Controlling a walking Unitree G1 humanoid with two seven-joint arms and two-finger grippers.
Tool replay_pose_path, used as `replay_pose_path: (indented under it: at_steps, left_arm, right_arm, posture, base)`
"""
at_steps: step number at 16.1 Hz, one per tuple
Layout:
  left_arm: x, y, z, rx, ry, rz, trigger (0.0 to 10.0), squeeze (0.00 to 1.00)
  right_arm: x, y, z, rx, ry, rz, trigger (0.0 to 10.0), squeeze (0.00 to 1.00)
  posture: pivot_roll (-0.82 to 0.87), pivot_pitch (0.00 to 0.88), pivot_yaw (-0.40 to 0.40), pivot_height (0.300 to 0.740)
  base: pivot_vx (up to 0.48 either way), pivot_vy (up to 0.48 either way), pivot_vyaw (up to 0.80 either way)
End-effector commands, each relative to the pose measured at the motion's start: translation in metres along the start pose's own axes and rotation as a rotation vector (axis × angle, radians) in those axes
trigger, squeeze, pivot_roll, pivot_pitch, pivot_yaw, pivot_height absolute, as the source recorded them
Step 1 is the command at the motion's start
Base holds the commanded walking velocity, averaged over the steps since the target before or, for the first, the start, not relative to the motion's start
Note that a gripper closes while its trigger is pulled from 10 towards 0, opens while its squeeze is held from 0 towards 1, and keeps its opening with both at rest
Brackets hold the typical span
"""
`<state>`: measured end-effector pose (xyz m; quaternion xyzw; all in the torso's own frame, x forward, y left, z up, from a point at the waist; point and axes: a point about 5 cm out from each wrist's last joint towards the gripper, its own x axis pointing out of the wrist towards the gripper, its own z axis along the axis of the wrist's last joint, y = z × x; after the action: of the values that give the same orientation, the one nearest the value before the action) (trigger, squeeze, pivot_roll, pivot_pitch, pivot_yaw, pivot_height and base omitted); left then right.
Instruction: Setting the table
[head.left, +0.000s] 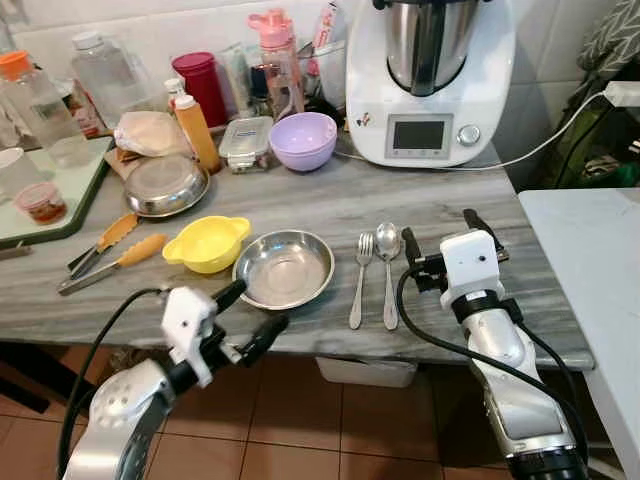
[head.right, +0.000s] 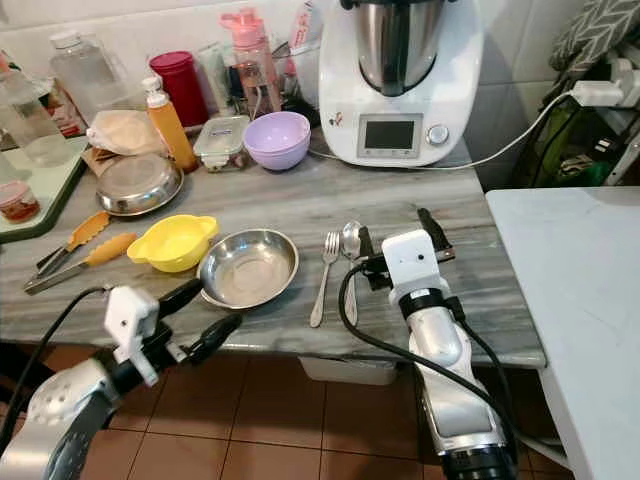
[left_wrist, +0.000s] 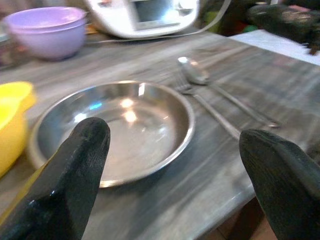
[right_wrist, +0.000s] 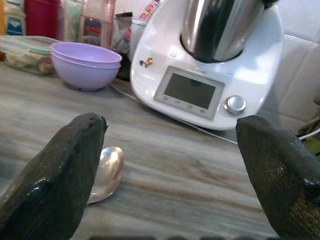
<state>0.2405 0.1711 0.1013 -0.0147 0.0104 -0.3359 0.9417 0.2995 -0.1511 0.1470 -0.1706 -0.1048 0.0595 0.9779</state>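
You've laid the shallow round steel plate just ahead of your wide-open left gripper — steel fork and steel spoon beside the right gripper (also wide, empty); yellow plastic bowl likely unplaced.

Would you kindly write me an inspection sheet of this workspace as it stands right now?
Surface: grey wood-grain countertop, dry, no spills seen.
Job's things: steel plate near the front edge; fork and spoon side by side to its right; yellow bowl touching its left rim.
Clutter: purple bowl, second steel plate, tongs, orange bottle, food processor, bottles at the back.
Grippers: left gripper open before the plate; right gripper open over the counter beside the spoon.
Cables: white cord to a wall plug.
Surroundings: tiled floor, white table.
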Motion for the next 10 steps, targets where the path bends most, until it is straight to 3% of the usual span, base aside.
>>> replay_pose_path:
  at_steps: [1,4,9,10]
  left_arm:
    - [-0.006,0.005,0.004,0.019,-0.007,0.053,10.0,0.00]
    - [-0.018,0.014,0.000,0.002,-0.033,0.243,10.0,0.00]
    - [-0.025,0.016,-0.003,-0.038,-0.047,0.394,10.0,0.00]
    - [-0.028,0.020,-0.004,-0.027,-0.049,0.465,10.0,0.00]
  right_arm:
    - [0.000,0.005,0.000,0.007,-0.010,0.034,10.0,1.00]
    - [0.005,0.013,0.010,-0.007,-0.070,0.103,10.0,1.00]
    - [0.003,0.017,0.000,0.035,-0.019,0.111,10.0,1.00]
    - [0.003,0.017,-0.002,0.037,-0.013,0.110,10.0,1.00]
  posture:
    - [-0.17,0.000,0.095,0.740]
    - [-0.15,0.000,0.078,0.740]
    - [-0.13,0.000,0.066,0.740]
    - [-0.13,0.000,0.066,0.740]
  base:
    - [0.000,0.000,0.00]
    - [0.000,0.000,0.00]
    - [0.000,0.000,0.00]
    - [0.000,0.000,0.00]
